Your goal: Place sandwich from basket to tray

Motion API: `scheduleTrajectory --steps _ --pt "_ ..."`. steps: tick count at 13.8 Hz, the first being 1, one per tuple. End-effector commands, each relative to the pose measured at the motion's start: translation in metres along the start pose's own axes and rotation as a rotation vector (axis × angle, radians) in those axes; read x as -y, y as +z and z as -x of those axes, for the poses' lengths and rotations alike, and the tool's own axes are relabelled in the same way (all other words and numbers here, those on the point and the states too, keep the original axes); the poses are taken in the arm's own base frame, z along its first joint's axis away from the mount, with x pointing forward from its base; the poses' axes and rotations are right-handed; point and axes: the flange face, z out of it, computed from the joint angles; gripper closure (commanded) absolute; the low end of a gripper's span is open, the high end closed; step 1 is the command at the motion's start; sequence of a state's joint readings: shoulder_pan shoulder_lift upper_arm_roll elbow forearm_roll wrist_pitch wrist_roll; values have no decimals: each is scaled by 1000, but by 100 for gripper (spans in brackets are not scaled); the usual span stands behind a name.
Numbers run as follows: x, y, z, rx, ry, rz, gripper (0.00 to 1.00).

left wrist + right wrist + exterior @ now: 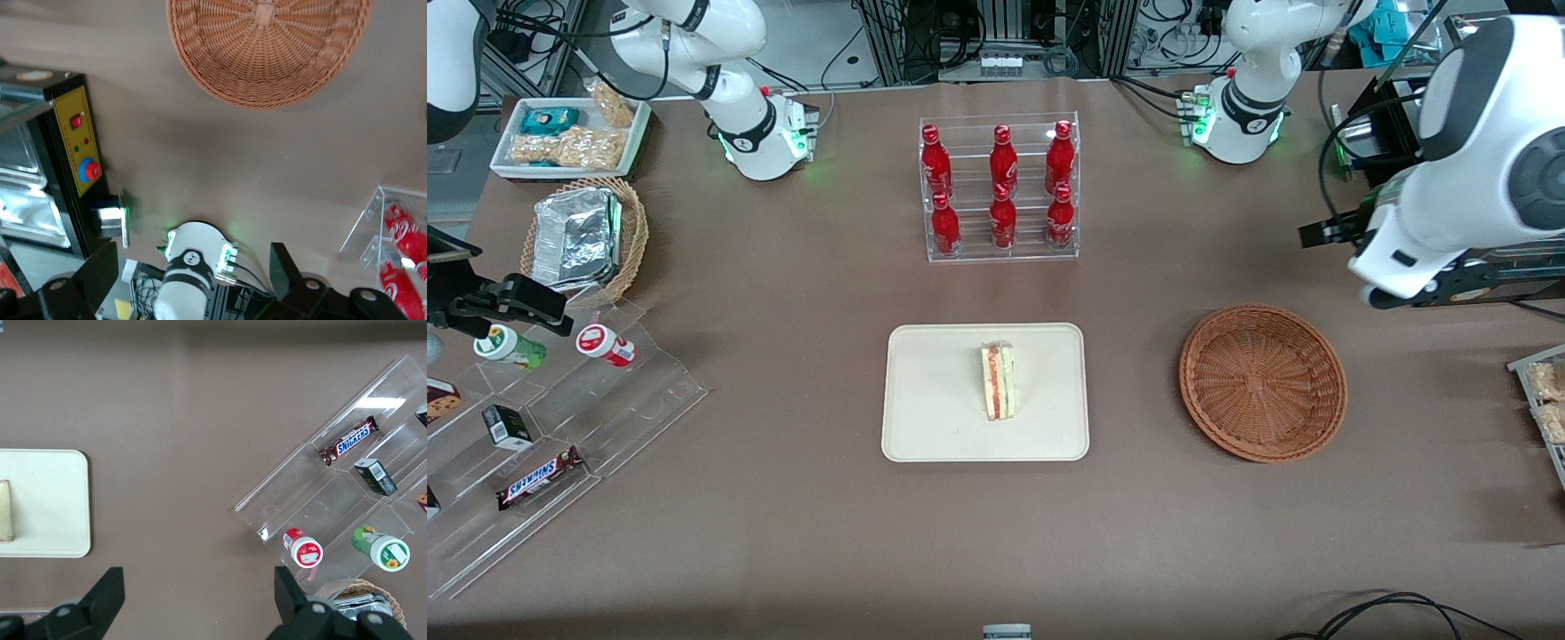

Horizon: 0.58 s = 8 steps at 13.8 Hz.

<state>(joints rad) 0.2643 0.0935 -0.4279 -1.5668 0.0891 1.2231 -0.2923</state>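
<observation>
- The sandwich point(999, 382) stands on its edge near the middle of the tray point(925, 427), its red and green filling stripes facing up. Judging by that, the task looks finished, since the thing sits where the sentence wants it.
- The basket point(1263, 382) lies on the brown table point(783, 356) beside the tray, toward the working arm's end, with nothing in it (its woven floor shows bare in both the front and left wrist views).
- The left gripper point(193, 270) hangs well above the table, farther from the front camera than the basket and clear of both basket and tray. Its two dark fingers point(283, 267) stand wide apart with nothing between them, a resting pose that fits a finished job.
- A clear stepped rack point(1000, 191) holds six red bottles upright, farther from the front camera than the tray, likely kept there as display stock out of the work path.
- Readable writing is scarce: a brown bar on the clear stepped stand point(333, 487) toward the parked arm's end reads "SNICKERS" point(348, 441). The red bottles carry white script that reads "Coca-Cola".
- A black box point(60, 153) with a yellow panel and red buttons sits near the working arm's base; its labels cannot be read.
</observation>
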Motion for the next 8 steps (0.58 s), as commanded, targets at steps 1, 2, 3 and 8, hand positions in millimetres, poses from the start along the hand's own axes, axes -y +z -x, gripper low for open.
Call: scheduleTrajectory --steps 1,2,3,8 --pt "22 -36 32 -103 67 34 0" --pt "8 -41 38 -121 90 7 0" --pt "4 -48 44 -158 103 -11 0" --pt "-18 -78 83 -252 146 -17 0"
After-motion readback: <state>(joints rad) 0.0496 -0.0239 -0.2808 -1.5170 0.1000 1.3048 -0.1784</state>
